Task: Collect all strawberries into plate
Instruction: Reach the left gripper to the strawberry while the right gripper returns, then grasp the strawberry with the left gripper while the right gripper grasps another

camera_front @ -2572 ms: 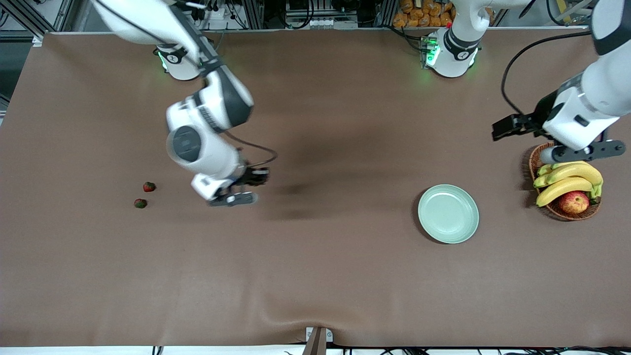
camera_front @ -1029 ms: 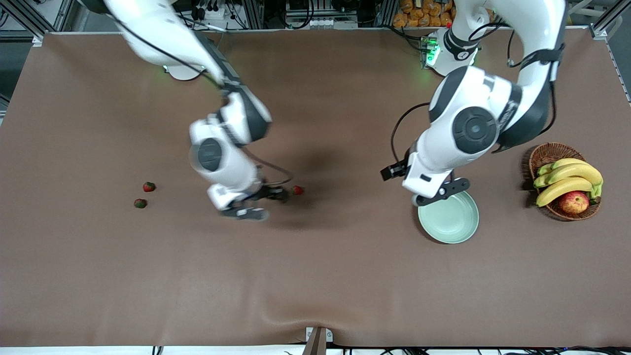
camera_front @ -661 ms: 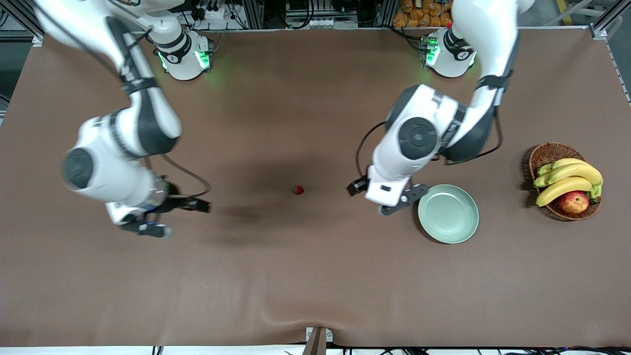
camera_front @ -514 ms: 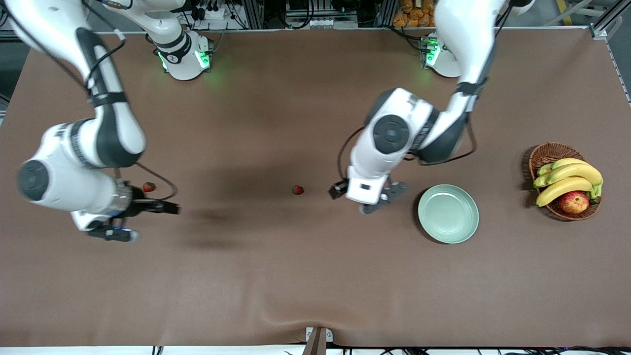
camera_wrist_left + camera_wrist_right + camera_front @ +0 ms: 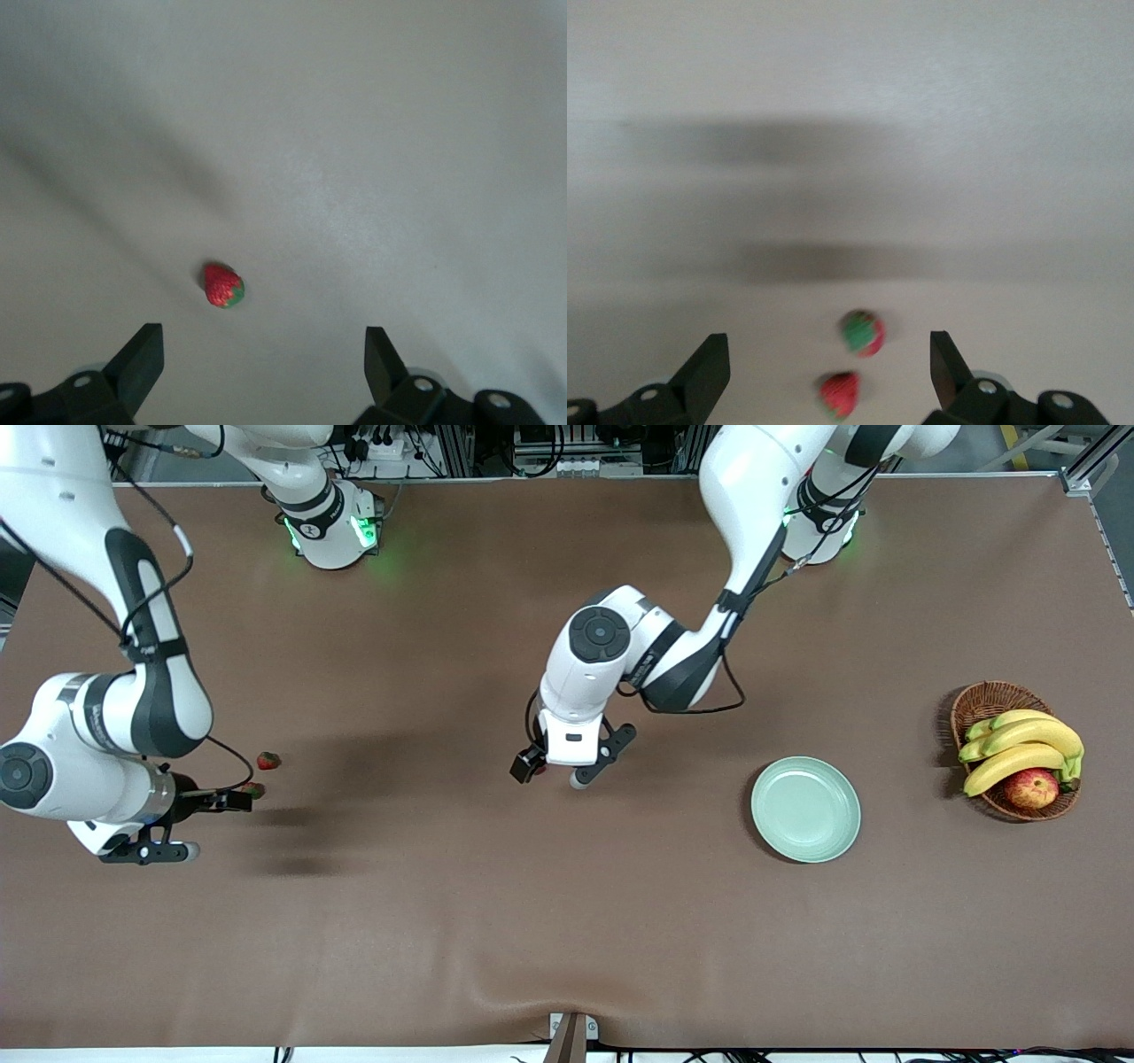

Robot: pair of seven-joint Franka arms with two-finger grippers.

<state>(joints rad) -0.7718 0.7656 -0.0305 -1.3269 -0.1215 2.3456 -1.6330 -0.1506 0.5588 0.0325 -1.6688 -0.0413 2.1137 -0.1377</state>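
Left hand shifted from plate to over middle strawberry, spread wide, empty; right hand beside two strawberries, likewise.

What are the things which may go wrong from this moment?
1. Two strawberries lie close together under the open right tool; closing on one may knock the other away.
2. The left tool, open over the middle strawberry, sits off-centre from it, so one finger may push the berry aside.
3. The plate is empty and some way off, so a weakly held berry may drop during the carry.
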